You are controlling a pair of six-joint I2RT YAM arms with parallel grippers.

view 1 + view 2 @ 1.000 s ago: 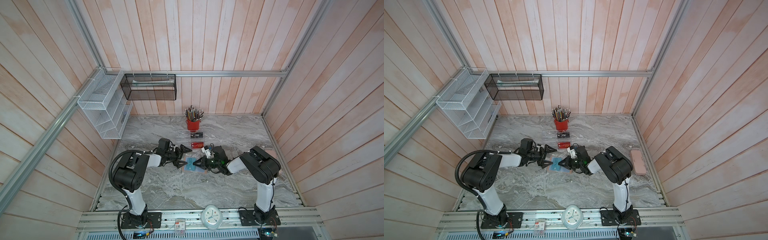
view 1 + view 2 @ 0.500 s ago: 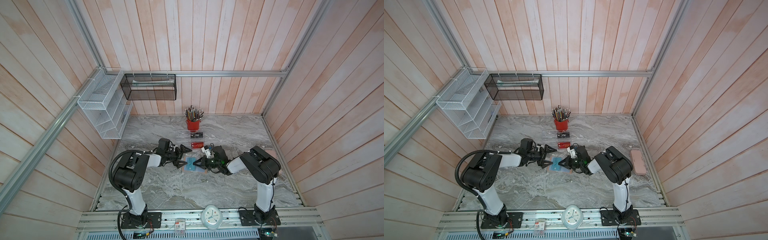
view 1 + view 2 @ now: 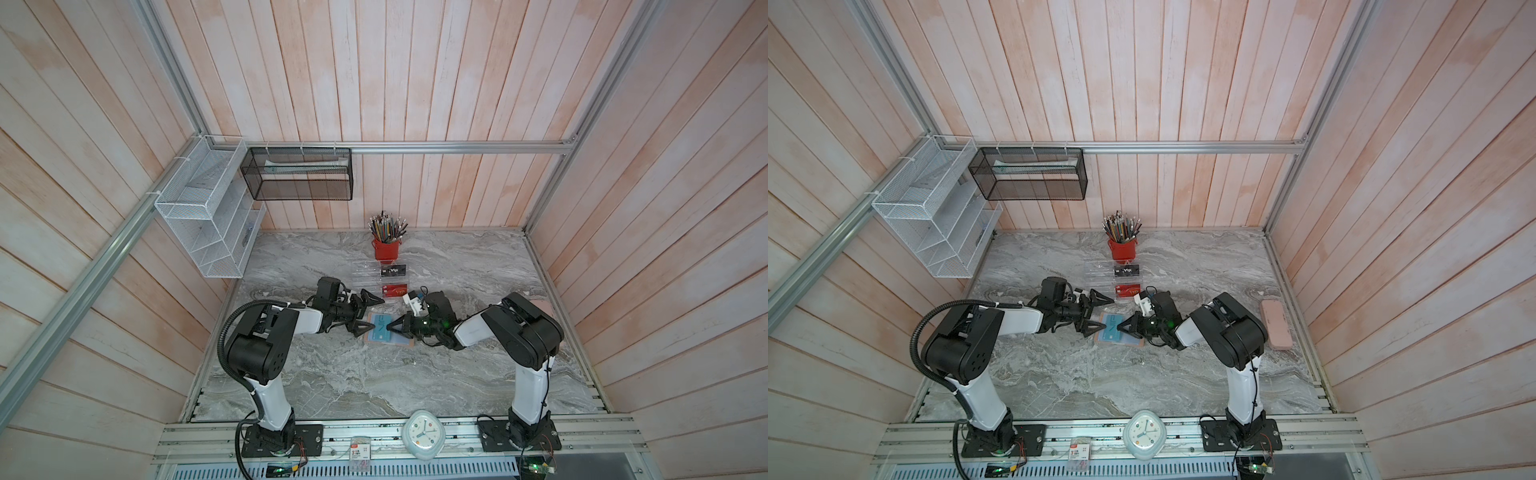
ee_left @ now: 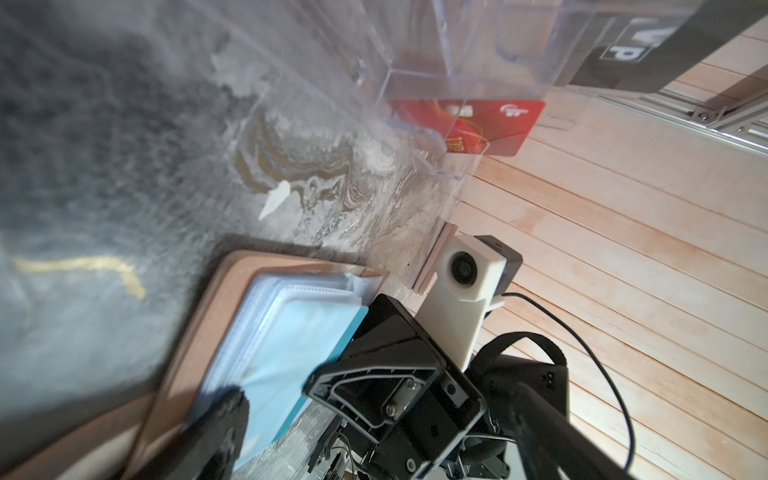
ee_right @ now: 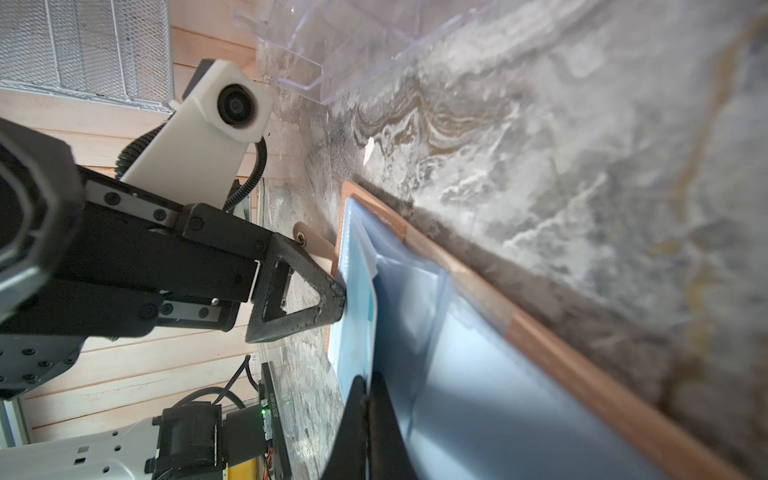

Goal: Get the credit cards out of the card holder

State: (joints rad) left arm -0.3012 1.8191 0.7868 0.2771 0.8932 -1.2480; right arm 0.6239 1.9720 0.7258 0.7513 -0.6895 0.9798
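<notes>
Lying open on veined marble [image 3: 332,374], the tan card holder [image 5: 540,332] shows glossy sleeves [image 5: 457,374].

The surface [image 3: 332,374] looks like polished grey veined marble with a faint sheen. The card holder [image 5: 561,349] has a matt tan, leather-like cover with a stitched edge, and its sleeves [image 5: 457,374] are pale blue clear plastic, soft and wrinkled. The rack [image 4: 415,62] is glossy clear acrylic, and the red card [image 4: 478,116] is smooth, shiny plastic. The left end effector [image 3: 374,313] has fingers [image 5: 299,291] of black, grainy, matt plastic. The walls [image 3: 415,83] are matt, whitewashed wood planks.
</notes>
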